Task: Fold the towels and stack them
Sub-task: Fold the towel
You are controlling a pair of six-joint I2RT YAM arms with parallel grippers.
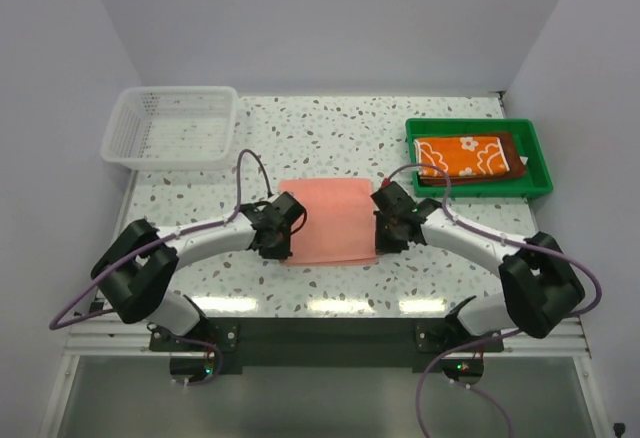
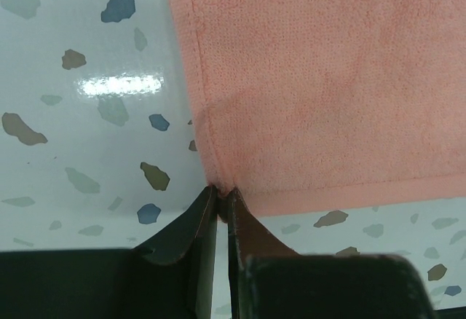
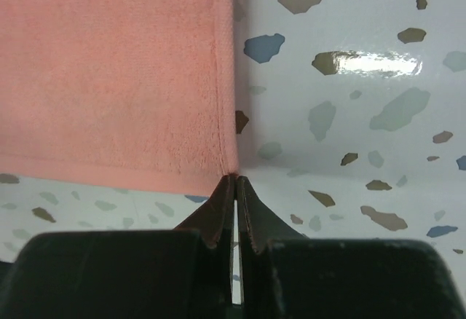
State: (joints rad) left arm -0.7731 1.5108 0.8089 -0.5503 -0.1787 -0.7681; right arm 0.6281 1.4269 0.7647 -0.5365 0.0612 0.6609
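Speckled white surface [image 1: 200,193] under plain pale walls. At its middle, flat and seemingly two layers thick: salmon towel [image 1: 328,220], folded over once, the fold just being laid down. Near left corner pinched by the left fingers [image 2: 207,210], all but closed on the hem. Near right corner pinched by the right fingers [image 3: 222,195], closed tight there. Done already, by the look of it: orange towel [image 1: 465,155] folded on top of brown towel [image 1: 517,163] inside the green tray [image 1: 540,158] at far right. No other loose towel seen, none in the white basket [image 1: 175,123] at far left. Left to do, judging from this: finish folding the salmon towel, then carry it onto the stack, so likely well past halfway. Near hem straight, side hems straight, far edge free and unheld. Bare surface beyond that far edge, enough for bringing the near corners over. Tray near the right arm on its far side, worth minding on the carry; basket well apart.
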